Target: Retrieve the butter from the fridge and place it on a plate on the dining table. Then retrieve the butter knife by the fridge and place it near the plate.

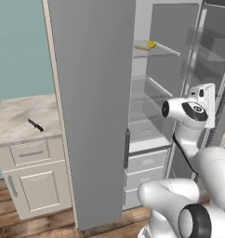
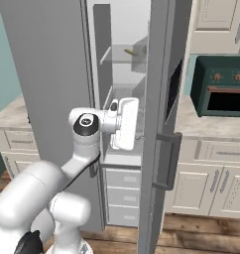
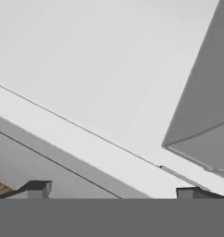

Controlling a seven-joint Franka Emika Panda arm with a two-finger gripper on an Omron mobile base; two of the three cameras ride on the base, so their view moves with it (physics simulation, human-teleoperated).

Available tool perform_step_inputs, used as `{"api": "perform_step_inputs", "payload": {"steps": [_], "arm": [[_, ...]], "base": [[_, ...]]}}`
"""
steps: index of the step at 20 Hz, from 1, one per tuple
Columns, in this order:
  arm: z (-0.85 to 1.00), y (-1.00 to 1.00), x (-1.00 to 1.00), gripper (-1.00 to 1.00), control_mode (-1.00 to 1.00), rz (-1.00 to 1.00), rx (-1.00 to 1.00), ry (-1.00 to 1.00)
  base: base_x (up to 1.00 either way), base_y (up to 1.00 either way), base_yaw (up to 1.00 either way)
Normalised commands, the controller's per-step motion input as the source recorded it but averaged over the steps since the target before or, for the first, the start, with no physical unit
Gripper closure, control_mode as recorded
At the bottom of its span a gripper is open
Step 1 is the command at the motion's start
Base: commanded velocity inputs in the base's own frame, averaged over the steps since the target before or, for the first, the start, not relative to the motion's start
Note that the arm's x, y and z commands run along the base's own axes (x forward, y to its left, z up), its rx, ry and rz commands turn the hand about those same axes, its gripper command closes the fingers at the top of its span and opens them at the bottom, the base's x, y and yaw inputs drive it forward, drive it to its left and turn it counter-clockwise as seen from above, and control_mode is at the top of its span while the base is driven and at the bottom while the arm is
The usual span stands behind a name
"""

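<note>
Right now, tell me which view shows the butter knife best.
The left base view: the butter knife lies in plain sight on the marble-topped cabinet left of the fridge. The right base view has that spot blocked by the fridge; the hand view faces pale fridge surfaces.

arm: raised, elbow bent, wrist turned sideways | gripper (image 3: 113,190): jaws spread wide, nothing between them

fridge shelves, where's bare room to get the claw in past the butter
The top glass shelf is taken at its back by the butter and a yellow wedge; its right stretch is bare. The shelves below, level with the open claw, look bare.
</note>
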Motion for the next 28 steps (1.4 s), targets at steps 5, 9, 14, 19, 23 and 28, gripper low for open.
{"api": "perform_step_inputs", "payload": {"steps": [5,9,14,19,23,28], "arm": [[0.00,-0.98,-0.47,-1.00,-1.00,0.00,0.04,0.01],[0.00,-0.18,-0.26,-1.00,-1.00,-0.01,0.00,0.00],[0.00,0.41,-0.02,-1.00,-1.00,-0.03,0.07,0.01],[0.00,0.55,0.08,-1.00,-1.00,-0.07,0.32,-0.18],[0.00,0.53,0.09,-1.00,-1.00,-0.12,0.61,-0.31],[-0.01,0.62,0.32,-1.00,-1.00,-0.16,0.70,-0.33]], "base": [[0.00,0.00,0.00],[0.00,0.00,0.00],[0.00,0.00,0.00],[0.00,0.00,0.00],[0.00,0.00,0.00],[0.00,0.00,0.00]]}}
